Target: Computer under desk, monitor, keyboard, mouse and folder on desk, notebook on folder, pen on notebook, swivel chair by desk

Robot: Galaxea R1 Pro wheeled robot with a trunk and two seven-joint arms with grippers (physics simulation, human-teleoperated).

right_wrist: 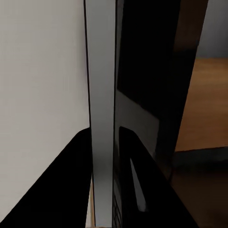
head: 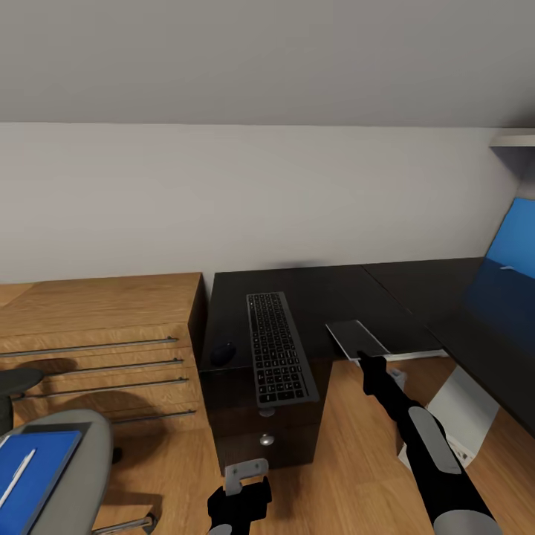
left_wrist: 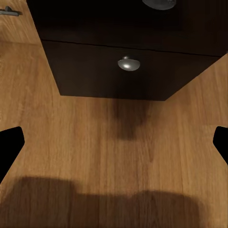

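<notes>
While the right jaws pinch the notebook (head: 355,338) by its edge, apparently to lay it flat on the worktop (head: 334,286) just beyond, the left jaws hang spread over bare floor (left_wrist: 114,156).

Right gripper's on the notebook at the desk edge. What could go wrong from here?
1. The notebook overhangs the desk edge, pinched by the right gripper at its near end only; it could slip and fall.
2. The keyboard juts past the desk front; a swinging arm might knock it off.
</notes>
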